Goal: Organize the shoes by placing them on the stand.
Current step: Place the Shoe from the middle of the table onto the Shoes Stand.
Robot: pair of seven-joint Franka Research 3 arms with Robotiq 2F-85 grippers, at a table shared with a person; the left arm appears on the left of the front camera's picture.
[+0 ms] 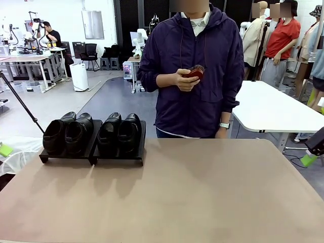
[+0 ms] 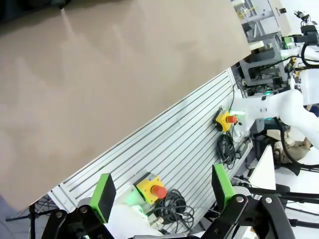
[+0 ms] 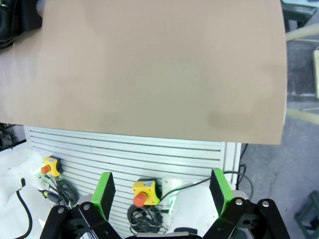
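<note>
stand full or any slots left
Full: the stand has two panels, each carrying two shoes side by side, toes forward.

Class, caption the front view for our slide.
Four shoes sit on the stand; a person waits behind.

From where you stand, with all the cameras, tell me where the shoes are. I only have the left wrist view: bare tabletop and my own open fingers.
Observer: All four shoes sit on the stand, two per panel, at the table's far left in the front view.
Operator: Report the right gripper.
Observer: The right gripper is open and holds nothing, hanging over the table's near edge.
Operator: Tell me what the person is doing.
Observer: The person stands at the far side, with a small dark-red object in one hand, away from the shoes.
</note>
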